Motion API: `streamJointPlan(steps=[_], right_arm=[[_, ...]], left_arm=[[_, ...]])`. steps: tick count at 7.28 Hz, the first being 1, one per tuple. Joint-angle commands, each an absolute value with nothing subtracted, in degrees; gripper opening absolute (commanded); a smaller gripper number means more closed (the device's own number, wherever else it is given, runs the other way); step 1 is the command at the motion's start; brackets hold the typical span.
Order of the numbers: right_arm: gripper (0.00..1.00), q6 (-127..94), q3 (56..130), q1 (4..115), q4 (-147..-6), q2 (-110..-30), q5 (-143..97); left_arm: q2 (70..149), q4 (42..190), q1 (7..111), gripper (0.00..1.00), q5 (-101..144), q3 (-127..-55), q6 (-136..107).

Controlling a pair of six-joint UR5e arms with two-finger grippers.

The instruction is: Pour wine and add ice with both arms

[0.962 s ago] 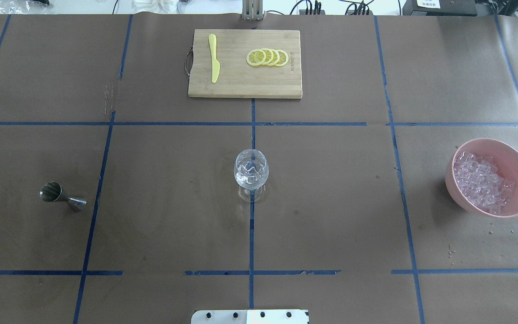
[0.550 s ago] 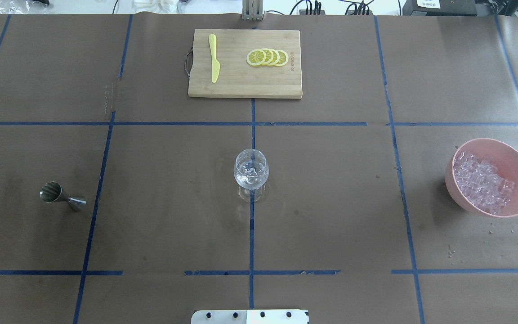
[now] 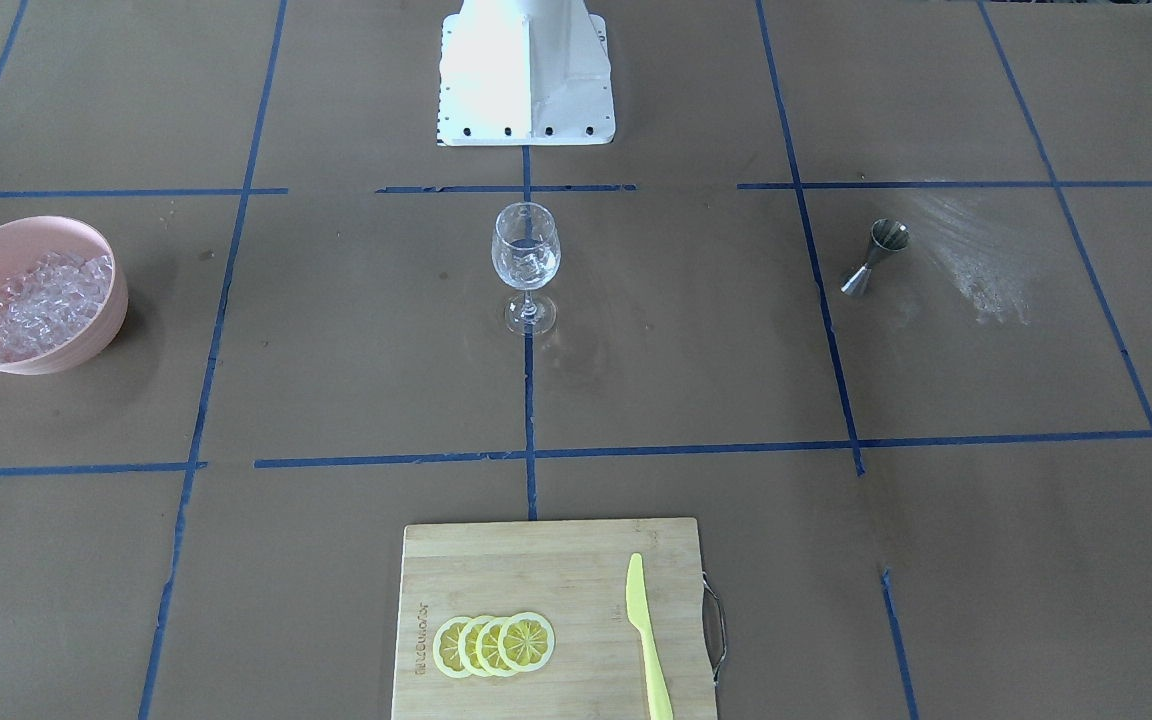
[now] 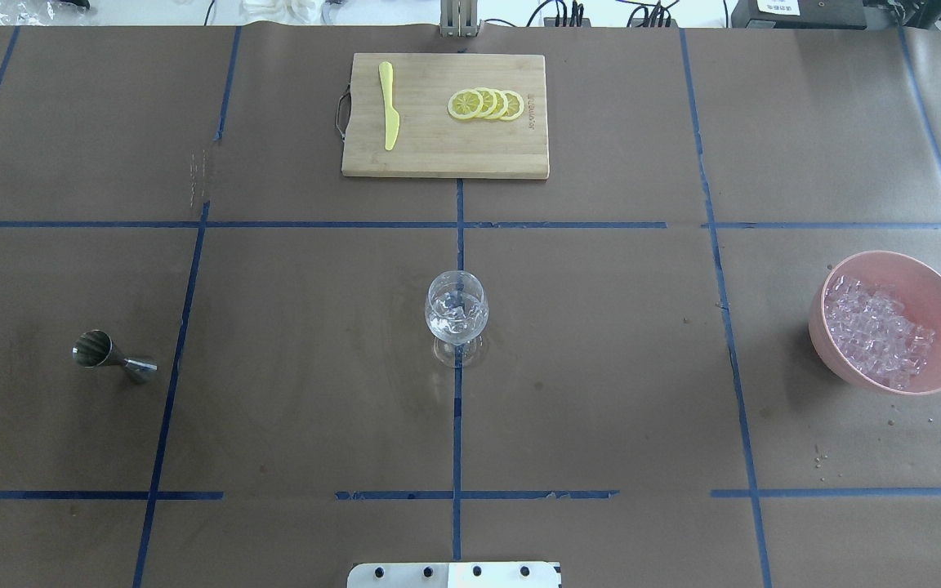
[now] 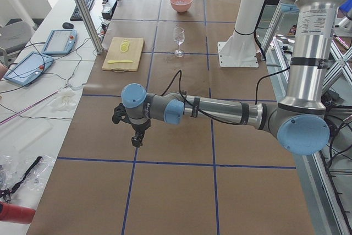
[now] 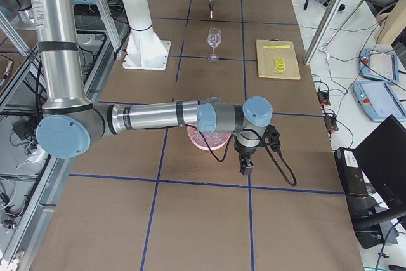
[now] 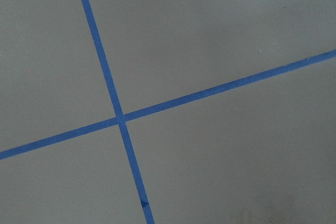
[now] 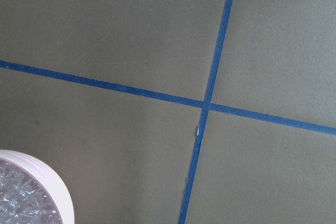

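Ice, small clear glassy cubes (image 4: 875, 331), heaped in round pink bowl (image 4: 940, 298) at overhead frame's right, some (glinting) in stemmed clear wine glass (image 4: 456, 314) at centre, black left gripper (image 5: 137, 136) and right gripper (image 6: 246, 166), opening cannot be told

Finger spacing of left hand (image 5: 136, 139) and right hand (image 6: 245, 169) was unreadable: both showed only in side views. Pink bowl (image 6: 198, 145) was largely hidden behind right arm (image 6: 158, 116); in the right wrist view the lower-left corner cut it off. Cutting board (image 3: 536, 570) was clipped by the front view's bottom edge.
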State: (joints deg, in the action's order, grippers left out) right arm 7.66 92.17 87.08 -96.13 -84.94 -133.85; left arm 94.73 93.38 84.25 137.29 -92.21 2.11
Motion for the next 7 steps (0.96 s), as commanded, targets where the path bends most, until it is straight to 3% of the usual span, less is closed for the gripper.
streamJointPlan(steps=[1, 7], right_arm=[[1.00, 5.1, 91.3, 86.7, -95.8, -84.7, -134.5], [1.00, 4.0, 91.5, 83.8, -95.4, -84.8, -136.8]], left_arm=[[95.6, 90.8, 85.3, 1.00, 138.2, -92.0, 2.2], [92.2, 95.2, 85.1, 1.00, 137.8, -93.3, 2.2]])
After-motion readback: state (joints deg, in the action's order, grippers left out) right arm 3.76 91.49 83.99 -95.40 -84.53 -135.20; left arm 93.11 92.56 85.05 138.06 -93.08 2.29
